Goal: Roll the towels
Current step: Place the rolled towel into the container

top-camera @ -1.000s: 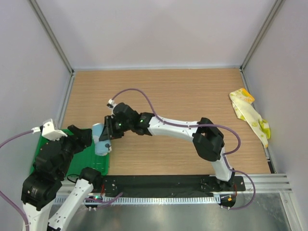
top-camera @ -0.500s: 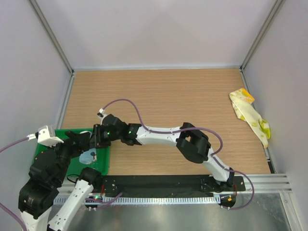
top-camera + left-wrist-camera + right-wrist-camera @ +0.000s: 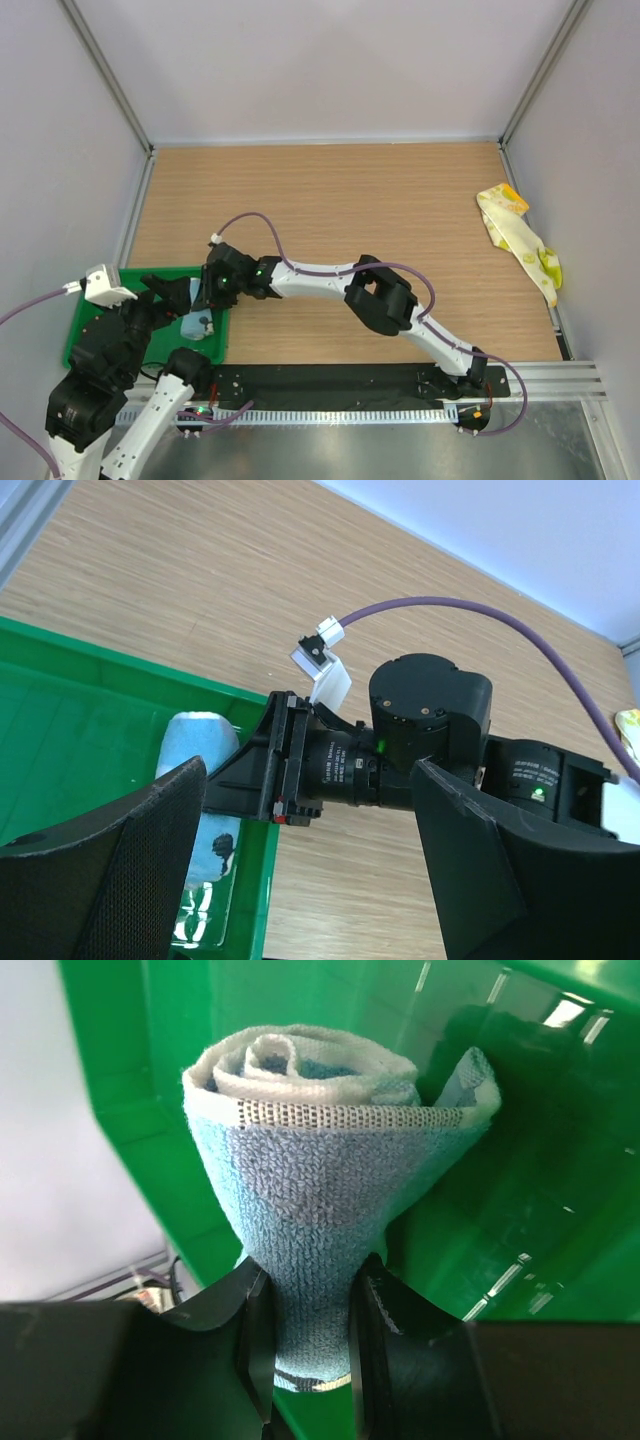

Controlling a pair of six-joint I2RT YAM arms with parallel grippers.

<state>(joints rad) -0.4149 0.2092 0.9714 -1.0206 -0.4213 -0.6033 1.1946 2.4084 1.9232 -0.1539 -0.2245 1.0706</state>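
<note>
A light wood-grain table (image 3: pixel 340 200) fills the view between pale walls. A green plastic tray (image 3: pixel 76 340) sits on its near left corner. A crumpled yellow-cream towel (image 3: pixel 518 237) with orange and green print lies at the far right edge, well apart from the tray.

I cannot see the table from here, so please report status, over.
Right gripper shut on rolled blue towel, inside green tray. Left gripper open, empty, close by. Yellow towel not rolled, far right of table. Nothing blocking.
</note>
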